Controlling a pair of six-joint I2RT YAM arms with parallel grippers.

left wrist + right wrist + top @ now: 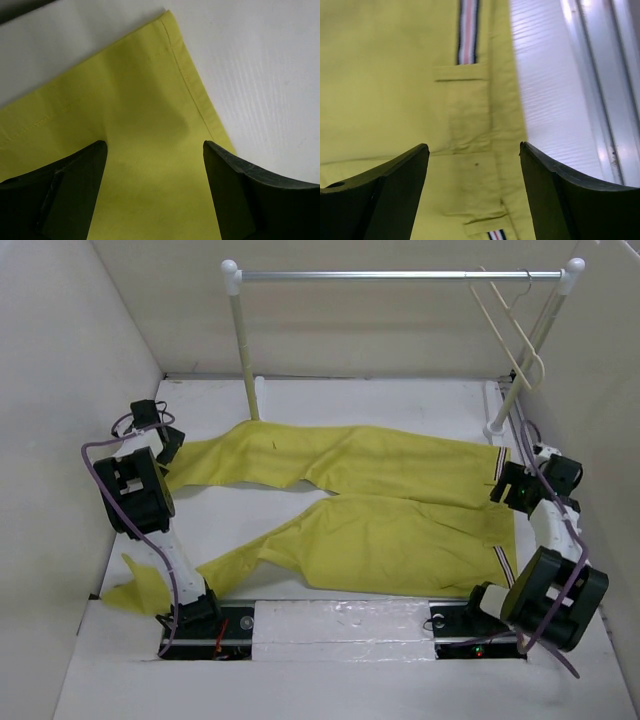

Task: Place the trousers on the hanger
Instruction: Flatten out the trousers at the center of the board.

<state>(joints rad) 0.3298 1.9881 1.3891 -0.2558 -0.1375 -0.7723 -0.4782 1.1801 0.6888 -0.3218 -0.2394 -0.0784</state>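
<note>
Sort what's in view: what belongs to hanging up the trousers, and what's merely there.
Job:
- mustard-yellow trousers, spread flat on the table
- cream-white hanger, hooked on the rail

Merely there:
- metal rail on white posts
- the white table

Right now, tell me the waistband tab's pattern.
Dark, white and reddish stripes; the tab shows best in the right wrist view.
</note>
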